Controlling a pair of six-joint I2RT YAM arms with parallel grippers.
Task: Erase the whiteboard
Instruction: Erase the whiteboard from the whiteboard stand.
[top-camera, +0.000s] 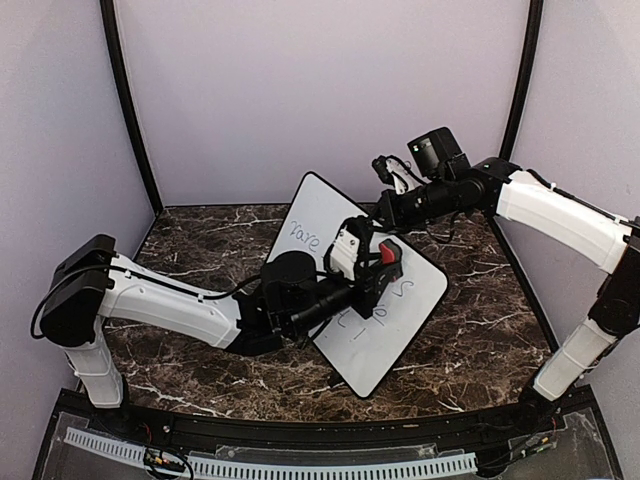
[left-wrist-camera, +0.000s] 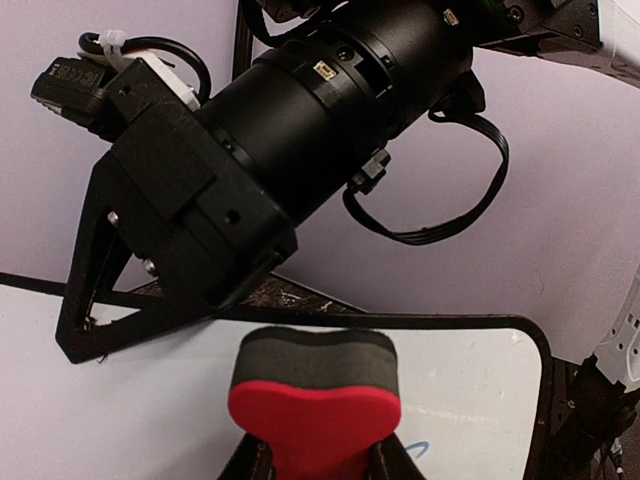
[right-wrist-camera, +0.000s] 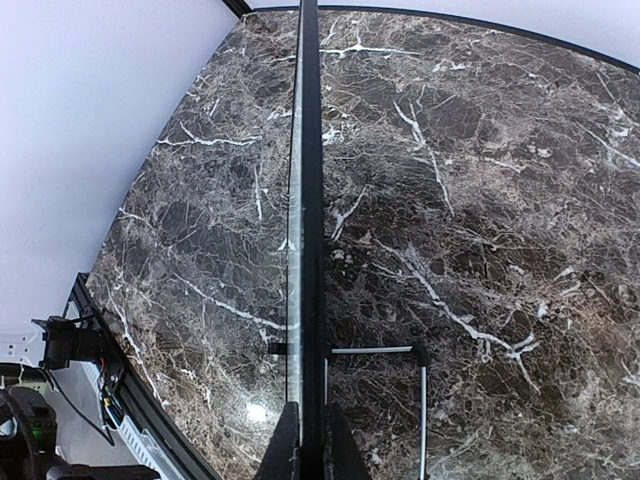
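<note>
So the whiteboard (top-camera: 400, 325) is over the middle of the marble table (top-camera: 480, 340), tipped up, with its far edge pinched tight in the right gripper (right-wrist-camera: 305, 440). The left gripper (top-camera: 385, 265) is clamped on the red eraser (left-wrist-camera: 315, 400) (grey felt pointing out of the jaws). My worry is that the grip is only on a thin rim, so a hard shove from the eraser could pivot the board or pop it loose and flop it onto the table, while going too soft probably just smears the writing (top-camera: 305, 232) toward the table's back.
</note>
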